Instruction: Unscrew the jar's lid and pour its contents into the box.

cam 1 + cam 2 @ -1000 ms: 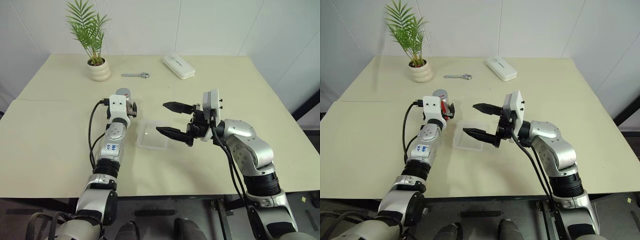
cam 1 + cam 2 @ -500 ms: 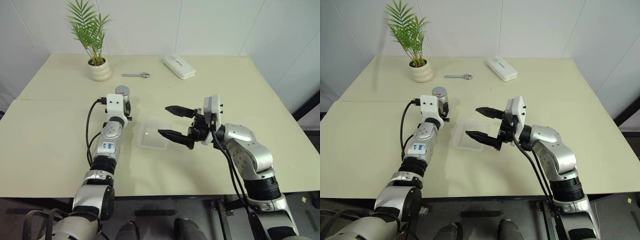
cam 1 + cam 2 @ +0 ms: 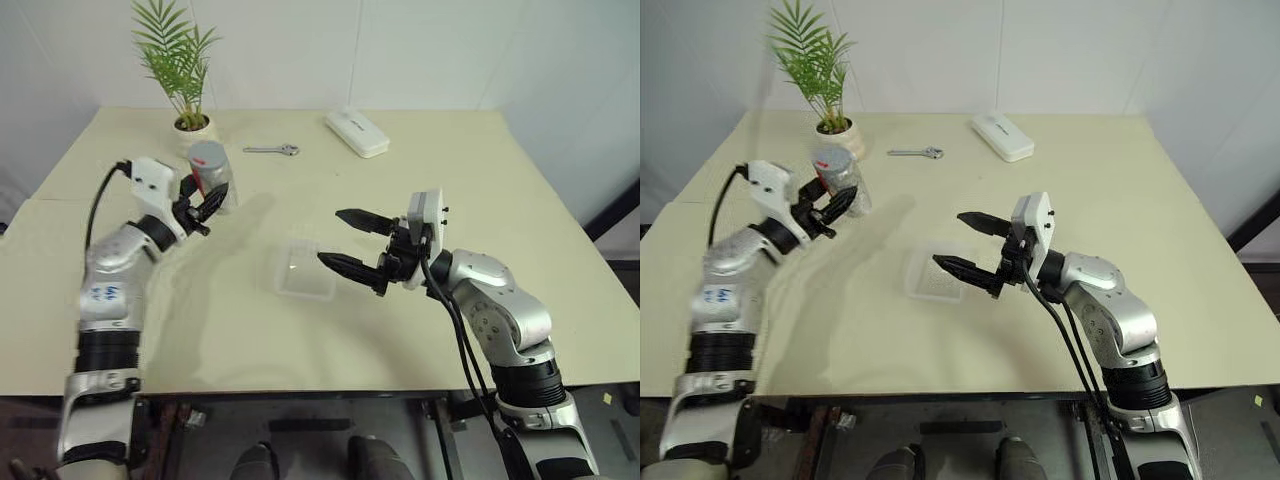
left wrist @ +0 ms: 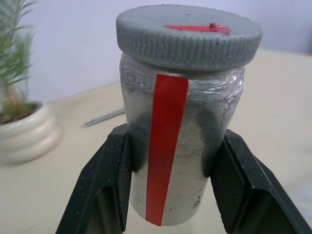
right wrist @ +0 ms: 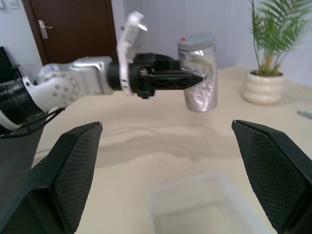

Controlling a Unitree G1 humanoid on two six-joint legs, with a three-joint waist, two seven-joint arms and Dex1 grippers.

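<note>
I have the left gripper [image 4: 168,195] clamped on the crinkly silver jar [image 4: 176,161], lifted clear of the table [image 3: 420,180], ribbed grey lid [image 4: 187,35] on. My right gripper [image 3: 347,241] gapes wide just above the clear box [image 3: 305,268], with open tabletop between the two grippers.

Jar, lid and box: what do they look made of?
Jar: clear body, likely plastic or glass, wrapped in crinkly glossy film with a red strip. Lid: matte grey, ribbed edge, probably moulded plastic. Box: thin, see-through, likely plastic.
</note>
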